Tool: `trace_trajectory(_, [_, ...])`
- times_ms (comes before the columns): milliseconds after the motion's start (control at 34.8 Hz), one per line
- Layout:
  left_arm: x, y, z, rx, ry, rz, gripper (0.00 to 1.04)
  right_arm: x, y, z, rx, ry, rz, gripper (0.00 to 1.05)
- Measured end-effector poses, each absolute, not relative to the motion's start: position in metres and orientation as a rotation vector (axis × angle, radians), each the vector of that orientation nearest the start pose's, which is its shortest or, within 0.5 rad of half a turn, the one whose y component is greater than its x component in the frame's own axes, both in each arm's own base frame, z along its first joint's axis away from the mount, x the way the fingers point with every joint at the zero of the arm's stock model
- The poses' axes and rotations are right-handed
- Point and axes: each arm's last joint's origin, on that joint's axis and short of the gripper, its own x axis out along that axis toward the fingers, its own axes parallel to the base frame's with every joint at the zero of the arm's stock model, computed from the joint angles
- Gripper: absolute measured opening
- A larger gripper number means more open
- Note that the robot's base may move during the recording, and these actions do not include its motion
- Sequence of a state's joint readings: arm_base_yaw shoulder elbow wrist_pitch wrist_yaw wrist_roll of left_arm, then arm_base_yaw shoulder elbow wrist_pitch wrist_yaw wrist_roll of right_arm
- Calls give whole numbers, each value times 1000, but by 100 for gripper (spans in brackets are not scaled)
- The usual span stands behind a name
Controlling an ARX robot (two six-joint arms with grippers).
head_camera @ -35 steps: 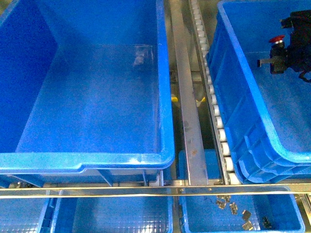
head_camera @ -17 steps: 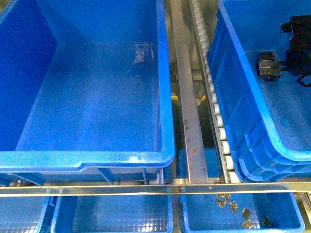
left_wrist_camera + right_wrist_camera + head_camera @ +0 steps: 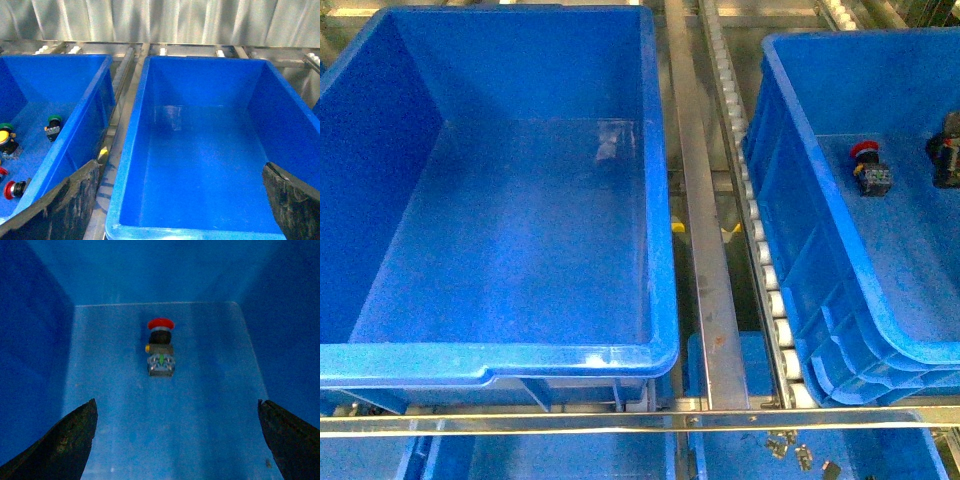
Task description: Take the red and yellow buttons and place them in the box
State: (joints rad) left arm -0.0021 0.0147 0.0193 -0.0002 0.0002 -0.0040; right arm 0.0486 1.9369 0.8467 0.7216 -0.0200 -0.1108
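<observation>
Blue and empty is the big tote (image 3: 660, 200) on the left. My left gripper (image 3: 180, 167) looks into it with the jaws wide apart, holding nothing. In the middle a metal rail (image 3: 705, 250) runs from near to far. On the right stands the box (image 3: 790, 230). One red button (image 3: 160, 347) lies on its floor, cap toward the far side. My right gripper (image 3: 176, 402) hangs over it, jaws apart, not touching it.

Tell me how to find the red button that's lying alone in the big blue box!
Of the two big blue boxes in front, pick the right-hand box. On its floor lies the red button. Its round red cap tops a dark body, and the dark shape beside it at the picture's edge shows no red cap.
</observation>
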Motion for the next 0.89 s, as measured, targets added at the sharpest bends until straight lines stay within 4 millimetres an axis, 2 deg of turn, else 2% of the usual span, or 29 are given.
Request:
trace_trajectory(201, [97, 0, 169, -4, -4, -2, 97, 294, 4, 136, 35, 355, 21, 98])
trace_trajectory(288, [97, 0, 169, -4, -4, -2, 97, 275, 1, 145, 83, 355, -45, 98])
trace_trajectory(403, [97, 0, 169, -4, -4, -2, 97, 271, -1, 151, 110, 323, -57, 97])
trace_trajectory(518, [97, 0, 169, -4, -4, -3, 97, 257, 0, 146, 50, 127, -6, 78])
trace_trajectory(633, [97, 0, 169, -4, -4, -2, 97, 232, 0, 163, 22, 5, -1, 53])
trace_trajectory(719, [97, 0, 169, -4, -4, -2, 97, 219, 0, 164, 15, -2, -5, 39])
trace_trajectory(834, [97, 0, 169, -4, -4, -2, 97, 199, 0, 160, 7, 20, 0, 13])
trace_trajectory(892, [97, 0, 169, -4, -4, -2, 97, 194, 0, 161, 7, 15, -1, 4])
